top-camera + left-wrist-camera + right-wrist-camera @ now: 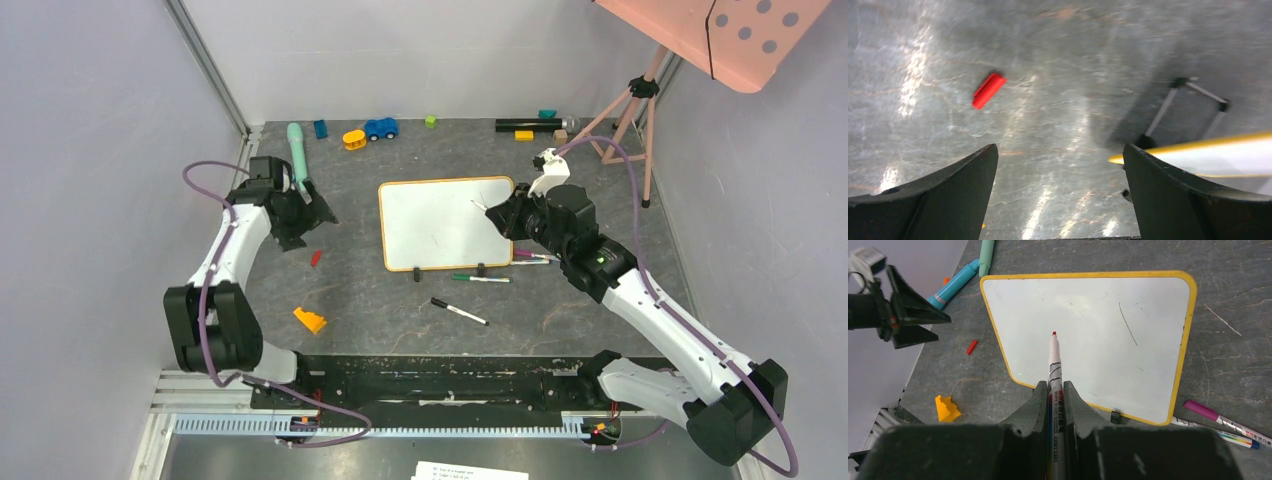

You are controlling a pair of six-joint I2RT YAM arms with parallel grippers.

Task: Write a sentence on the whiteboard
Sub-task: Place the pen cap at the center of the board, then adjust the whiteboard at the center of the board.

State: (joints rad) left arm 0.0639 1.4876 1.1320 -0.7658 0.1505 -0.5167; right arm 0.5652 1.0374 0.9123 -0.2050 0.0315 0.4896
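The whiteboard (440,225) stands propped up mid-table, yellow-framed, and fills the right wrist view (1088,330). Its surface carries only a faint dark stroke; no sentence is in view. My right gripper (1054,390) is shut on a whiteboard marker (1054,365), whose bare red tip sits over the board's right half. From above, the right gripper (508,215) is at the board's right edge. My left gripper (315,212) hangs left of the board, open and empty (1060,150). A red cap (988,90) lies on the table ahead of it, and the board's corner (1228,155) shows at right.
A green marker (480,278) and a black marker (459,311) lie in front of the board, with more markers (1218,420) by its right corner. An orange block (309,320) sits front left. Toys line the back wall. A pink panel's tripod (630,120) stands back right.
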